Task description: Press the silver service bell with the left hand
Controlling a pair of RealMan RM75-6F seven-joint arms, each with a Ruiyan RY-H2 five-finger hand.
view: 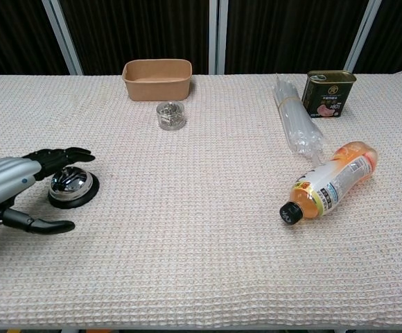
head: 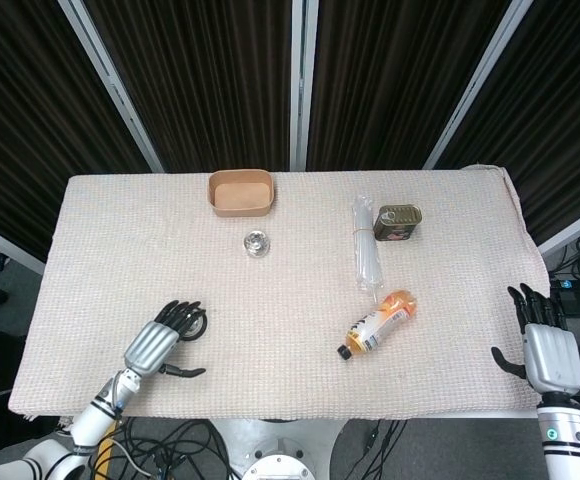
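Observation:
The silver service bell (view: 71,186) on its black base stands near the table's front left; in the head view the bell (head: 199,323) peeks out beyond my fingers. My left hand (view: 10,182) (head: 158,342) hovers at the bell's left. Its dark fingers (view: 59,155) are spread and reach over the bell's far-left edge, slightly above the dome. The thumb (view: 40,225) lies low on the near side. It holds nothing. My right hand (head: 545,348) stays open off the table's right front corner, far from the bell.
A brown paper bowl (view: 157,78) and a small glass jar (view: 170,115) stand at the back. A clear plastic bundle (view: 296,121), a tin can (view: 328,93) and an orange drink bottle (view: 331,177) lying on its side occupy the right half.

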